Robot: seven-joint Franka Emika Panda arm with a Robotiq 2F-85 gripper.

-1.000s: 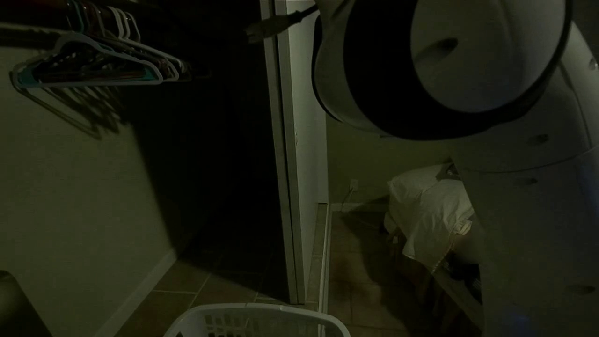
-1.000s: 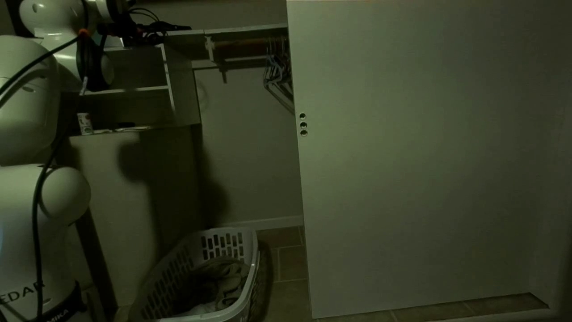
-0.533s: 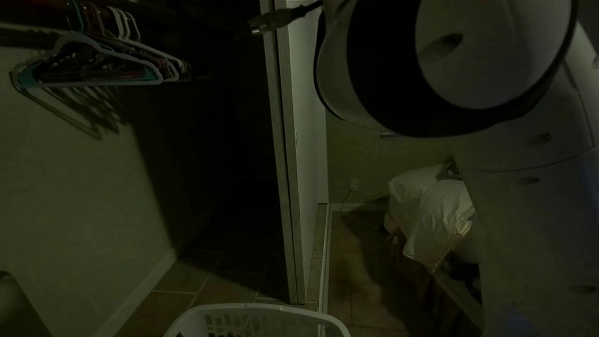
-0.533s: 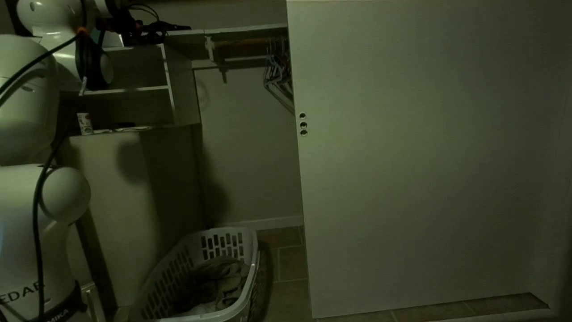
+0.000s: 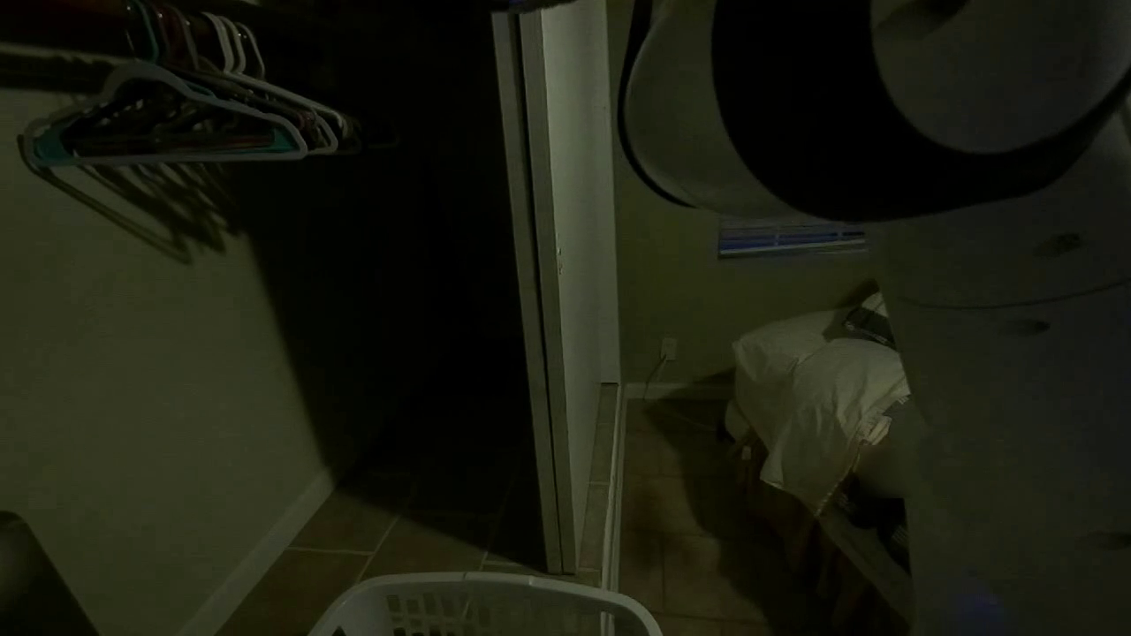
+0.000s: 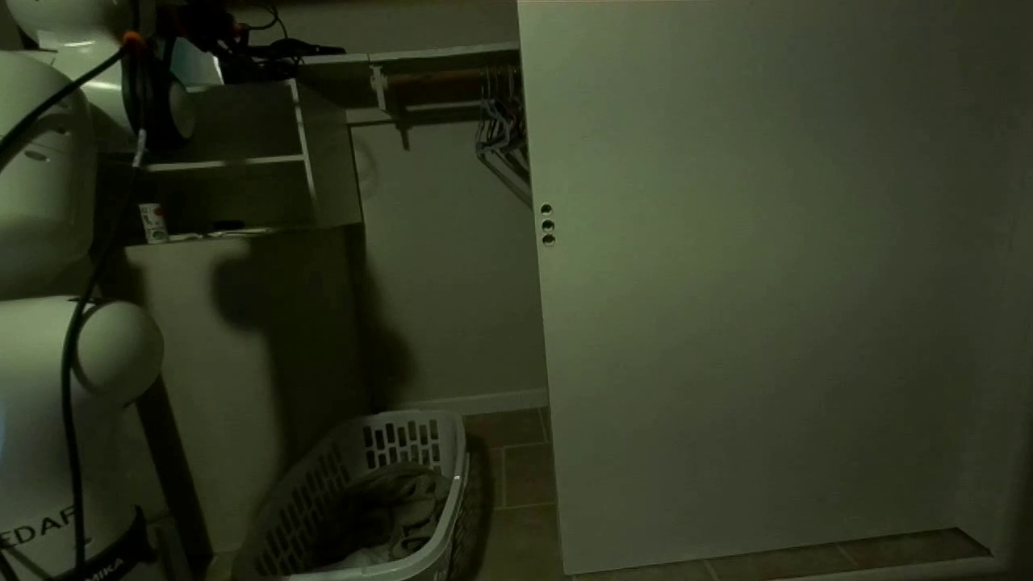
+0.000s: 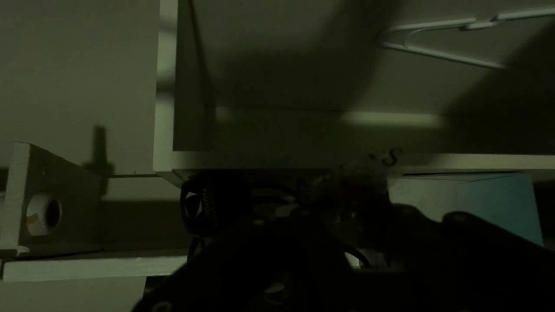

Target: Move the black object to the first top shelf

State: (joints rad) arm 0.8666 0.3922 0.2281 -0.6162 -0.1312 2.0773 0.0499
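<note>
Black object (image 7: 207,206), white emblem and lettering: on top of the shelf unit (image 6: 331,153), at the end by the rod bracket (image 7: 76,208); wrist view shows the unit inverted. Hand (image 7: 334,225): close by the black object, its dark outline hard to separate from what lies behind; it is clasped partway, most likely on something, but whether the two touch cannot be told. Teal-and-white box (image 7: 503,208): same top, opposite side of the hand. Laundry basket (image 6: 451,440): in both exterior views, cloth (image 6: 407,500) inside. Hangers (image 6: 500,129): on the rod (image 6: 436,83), partly behind the white door panel (image 6: 726,282).
</note>
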